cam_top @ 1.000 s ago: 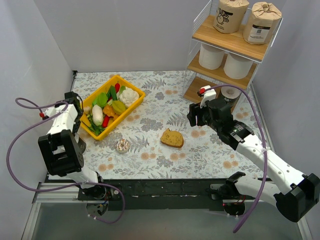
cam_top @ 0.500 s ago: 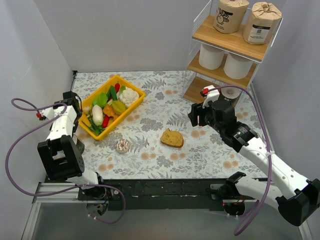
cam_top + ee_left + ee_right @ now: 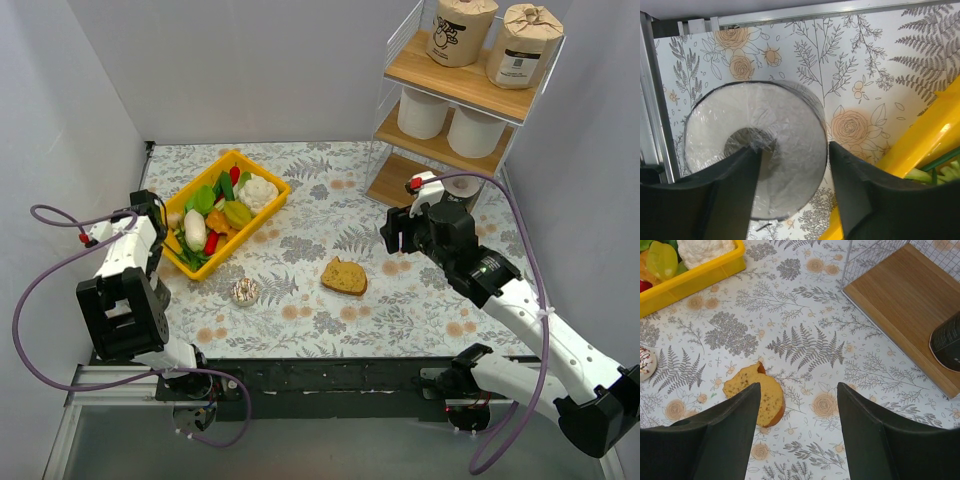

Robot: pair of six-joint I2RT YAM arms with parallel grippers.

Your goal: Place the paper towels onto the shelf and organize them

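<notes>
counted five rolls already on the shelf [image 3: 415, 62]: two tan rolls [image 3: 462, 30] up top, two white rolls [image 3: 423, 112] mid tier, one dark roll [image 3: 947, 342] on the bottom board. found the sixth roll [image 3: 715, 130], white in clear wrap, upright on the table near its left edge, just beside the yellow tray [image 3: 920, 145]. judged the step in hand as pickup of that last one.

logged left gripper [image 3: 794, 160] down over it, one finger over the core, the other at the outer wall; could not tell whether clamped or only straddling. logged right gripper [image 3: 799, 390] spread wide, holding nothing, hovering above the bread slice [image 3: 757, 400], near the front of the bottom board.

reckoned next: firm pinch on the roll wall, lift clear of the tray rim, then a long carry or a handover, the shelf being well apart on the far right; slot beside the dark roll.

against a second earlier: saw right wrist nudged slightly toward the shelf, left wrist shifted a touch, shelf rolls unchanged.
</notes>
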